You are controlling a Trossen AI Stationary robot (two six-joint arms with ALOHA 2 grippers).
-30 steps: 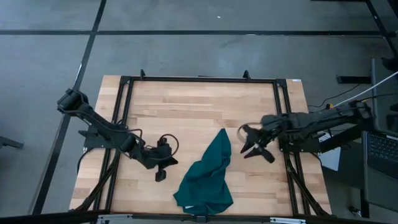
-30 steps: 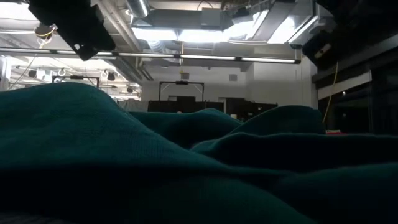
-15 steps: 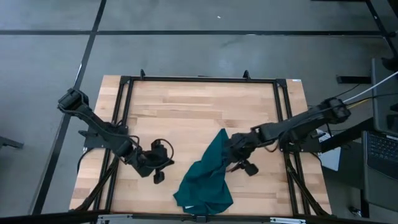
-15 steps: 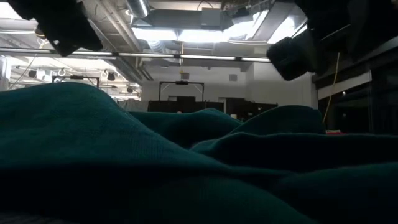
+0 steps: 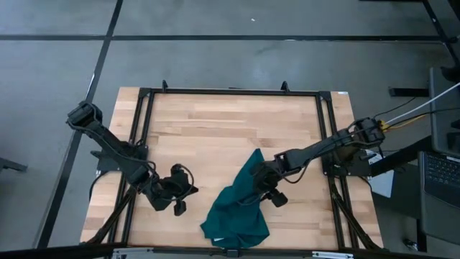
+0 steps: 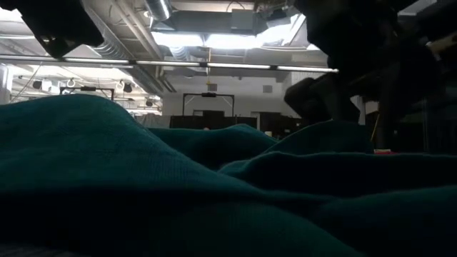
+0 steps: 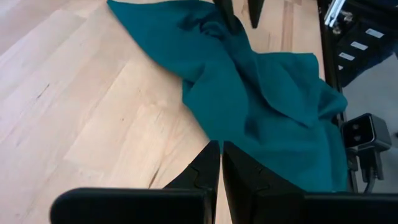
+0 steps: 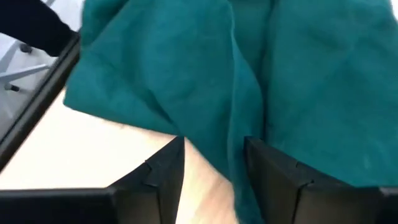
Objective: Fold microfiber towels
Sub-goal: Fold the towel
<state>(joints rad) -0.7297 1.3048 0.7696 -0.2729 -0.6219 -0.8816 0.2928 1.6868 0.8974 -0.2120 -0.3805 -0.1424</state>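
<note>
The dark teal towel (image 5: 238,203) lies crumpled on the wooden table (image 5: 215,122), running from a narrow far end to a broad near end with a small white tag (image 5: 227,240). It fills the low view's foreground (image 6: 178,185). My right gripper (image 5: 264,190) is open at the towel's right edge; in the right wrist view (image 8: 214,171) a raised fold of that edge lies between its fingers. My left gripper (image 5: 178,204) is shut and empty over bare wood left of the towel, which shows ahead in the left wrist view (image 7: 249,87). My right gripper stands open at the towel's right edge (image 8: 239,149), slanting down from the table's right. One finger (image 8: 280,177) is over cloth, the other (image 8: 161,174) over bare wood. Whether they touch the cloth, I cannot tell.
A black metal frame (image 5: 230,92) runs around the tabletop. Bare wood lies across the table's far half and left of the towel. A camera unit (image 7: 367,134) sits at the near edge by the towel.
My right gripper has gone toward the table's left and near edges and down, from clear of the towel to its right edge, still open. My left gripper has drawn back a little toward the near left corner. The towel has not moved.
</note>
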